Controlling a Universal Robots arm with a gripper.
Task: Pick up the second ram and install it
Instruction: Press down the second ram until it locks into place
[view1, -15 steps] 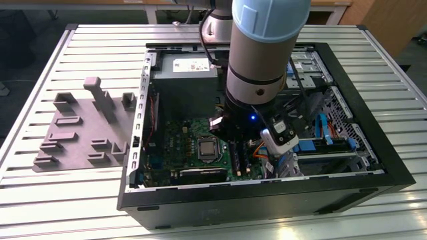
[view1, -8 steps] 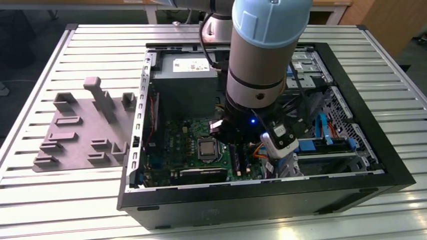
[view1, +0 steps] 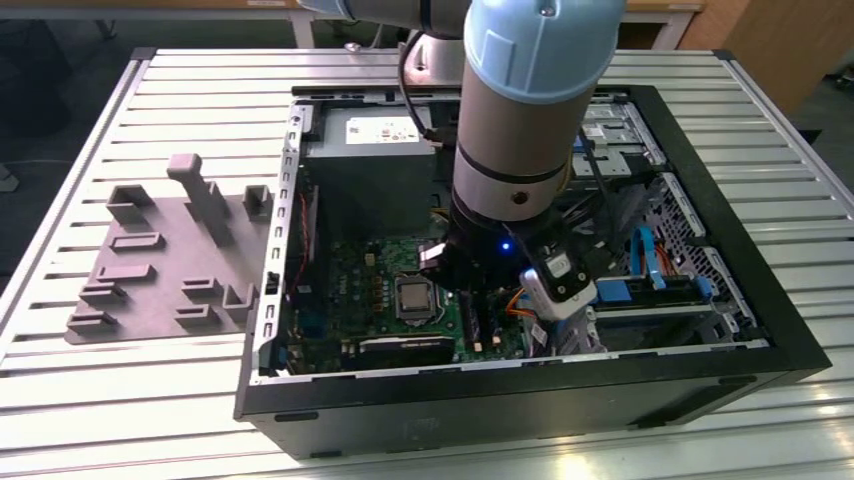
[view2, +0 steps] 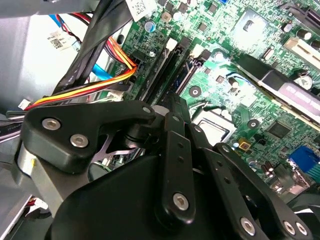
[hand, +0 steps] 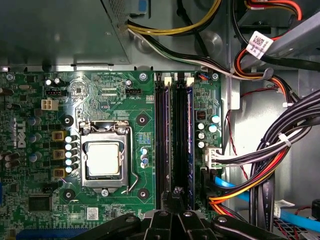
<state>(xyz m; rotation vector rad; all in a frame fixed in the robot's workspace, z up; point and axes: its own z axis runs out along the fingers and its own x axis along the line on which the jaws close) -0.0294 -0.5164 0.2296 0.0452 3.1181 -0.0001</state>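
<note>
hovering low inside the open computer case (view1: 747, 335), the gripper (hand: 176, 194) sits over the bank of long black slots (hand: 162, 140) on the green motherboard (hand: 35, 210). it is pressed together, or nearly so; whether it is pinching something: cannot tell. the second ram (hand: 178, 145) appears edge-on as a dark narrow strip standing upright among those slots, in line with the gripper; contact with it is not discernible. processor socket (hand: 102, 159) lies beside the slot bank. print noted: a white barcode tag (hand: 258, 42) on a cable and a white label (view1: 378, 130) on the grey power-supply box, neither transcribed. a grey foam tray (view1: 160, 270) lies on the table at the exterior view's left.
</note>
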